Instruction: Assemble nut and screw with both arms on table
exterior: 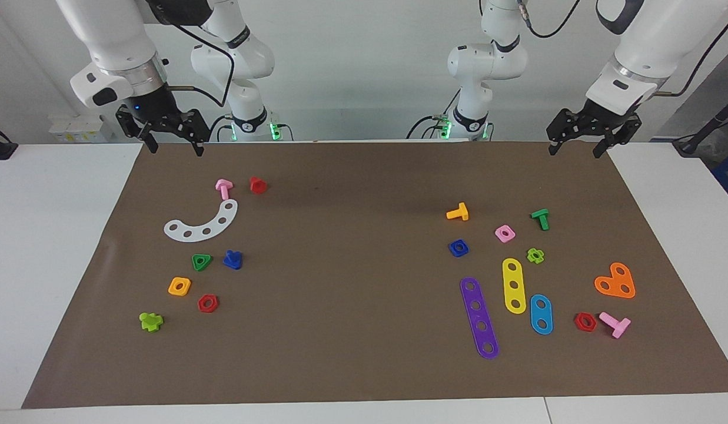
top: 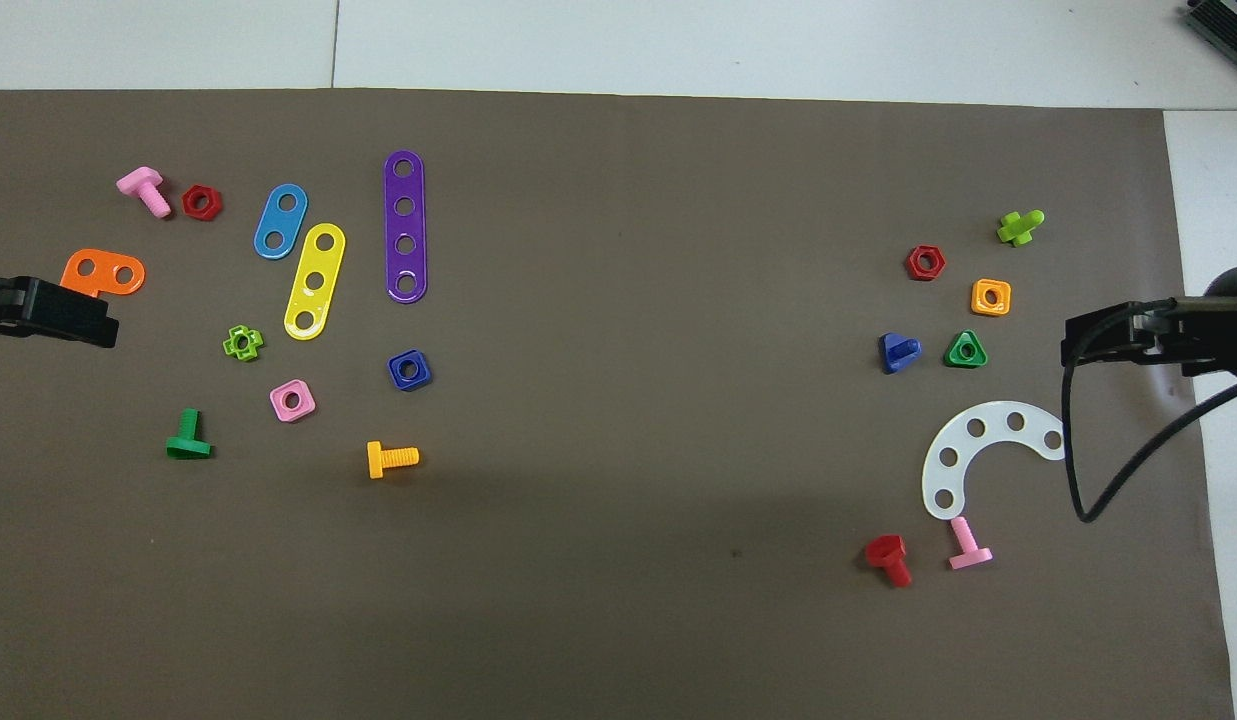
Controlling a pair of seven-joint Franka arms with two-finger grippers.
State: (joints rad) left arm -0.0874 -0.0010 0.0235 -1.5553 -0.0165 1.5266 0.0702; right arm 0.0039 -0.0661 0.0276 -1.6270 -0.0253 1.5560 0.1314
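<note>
The table (exterior: 63,247) is mostly covered by a brown mat (exterior: 352,282). The right gripper (exterior: 174,147) is held up over its own side of the mat, fingers spread apart, nothing gripped. Same deal for the left gripper (exterior: 572,148). The nut (exterior: 458,248) is found flat near the orange bolt (exterior: 458,212). The screw (exterior: 232,259) is parked just beside a green triangular nut (exterior: 201,262).
</note>
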